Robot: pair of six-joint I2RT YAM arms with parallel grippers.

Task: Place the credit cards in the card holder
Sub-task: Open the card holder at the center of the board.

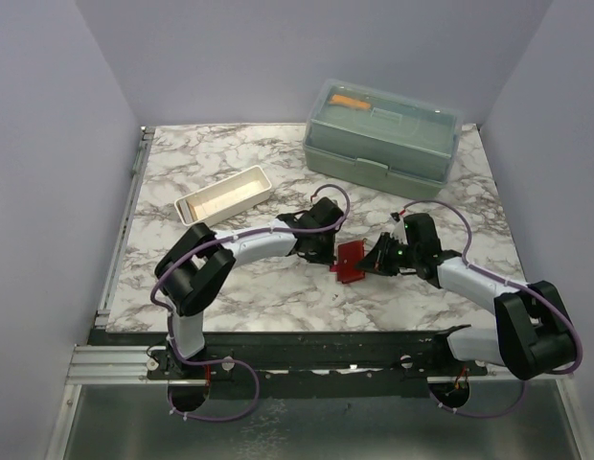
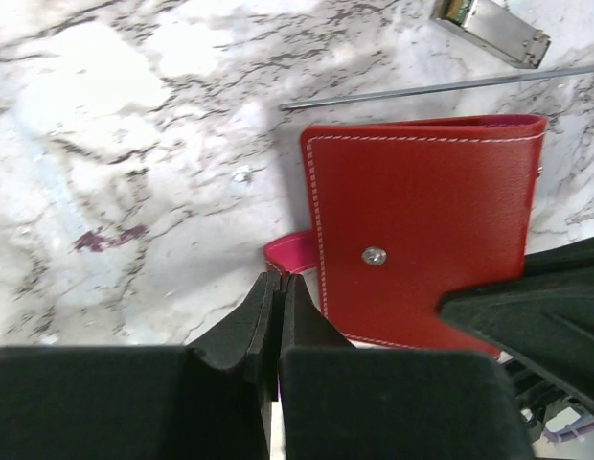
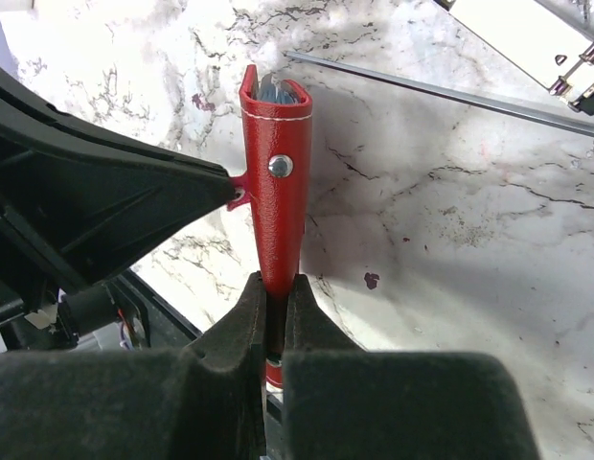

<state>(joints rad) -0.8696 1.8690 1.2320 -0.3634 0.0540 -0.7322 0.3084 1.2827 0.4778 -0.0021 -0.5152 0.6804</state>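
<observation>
**Both claws clamped on the card holder at mid-bench.**

My right claw (image 3: 275, 287) has its fingers drawn almost together, pinching the near edge of the card holder (image 3: 278, 192). The holder stands on edge, folded, its snap stud (image 3: 280, 166) facing my wrist camera and a grey-blue lining showing at its far open end. My left claw (image 2: 279, 283) is likewise closed to a hairline gap, its tips gripping the pink tab (image 2: 287, 257) that projects from the holder's side. The holder sits between the two claws, over the marbled bench (image 3: 450, 240); I cannot tell whether it touches the surface. Well apart, toward the far side, lie a white tray (image 1: 223, 195) and a pale-green lidded box (image 1: 383, 137).
</observation>
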